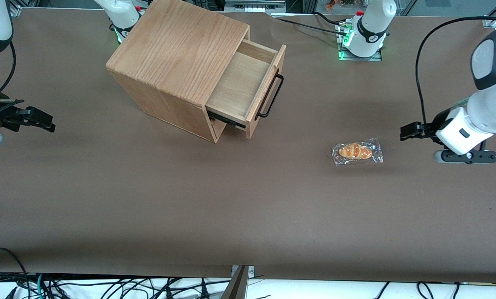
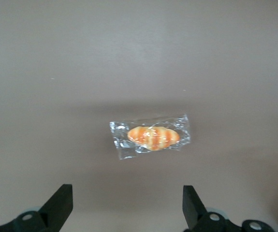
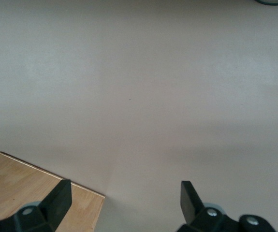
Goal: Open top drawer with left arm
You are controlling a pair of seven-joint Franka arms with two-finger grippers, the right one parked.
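In the front view, the oak cabinet [image 1: 177, 66] fills the upper left-centre of the frame, standing on the brown table [image 1: 148, 199] and turned at an angle. Its top drawer [image 1: 246, 85] is pulled well out toward the centre of the frame, showing a bare, light wooden floor inside. The long black bar handle [image 1: 271, 96] runs along the drawer front, and a dark slide rail shows under the drawer's near side. Beneath the drawer, only a thin edge of the cabinet's lower opening is visible.

Further right, in the middle-right of the frame, a bread roll in a clear wrapper [image 1: 357, 152] lies flat on the table, well apart from the drawer and nearer to the front camera than it.

At the right edge of the frame is the left arm [image 1: 487, 83], white with a dark grey joint cap and a black cable looping above it. Its gripper [image 1: 408, 132] hovers over the table near the wrapped roll, clear of the drawer and its handle, holding nothing.

In the left wrist view, the two black fingers [image 2: 60, 205] stand wide apart, with bare table between them, and the wrapped roll [image 2: 152, 137] lies near the middle of the frame, untouched.
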